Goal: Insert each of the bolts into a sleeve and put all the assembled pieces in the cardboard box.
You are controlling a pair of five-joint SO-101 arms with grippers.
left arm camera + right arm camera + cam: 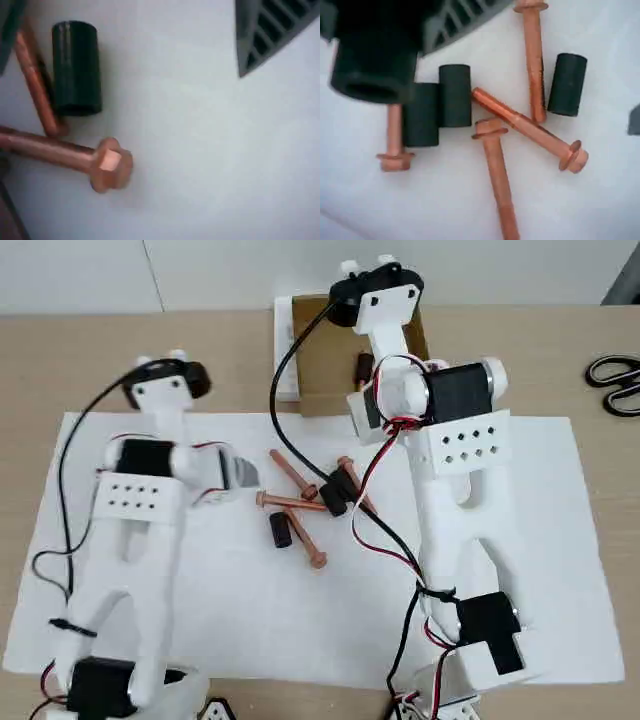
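Observation:
Several copper bolts [290,502] and black sleeves [281,530] lie mixed in a pile on the white sheet [520,570], between the two arms. In the right wrist view my right gripper [375,65] is shut on a black sleeve [372,75], held above the pile of bolts [527,127] and sleeves [455,95]. My left gripper [238,472] stands open just left of the pile. Its ribbed finger [270,30] hangs over bare sheet beside a sleeve [76,67] and a bolt head [110,165]. The cardboard box [315,365] at the back holds one dark piece [364,365].
Black scissors [615,380] lie on the wooden table at the far right. The right arm [460,410] partly covers the box's right side. The white sheet is bare at the front and at the far right.

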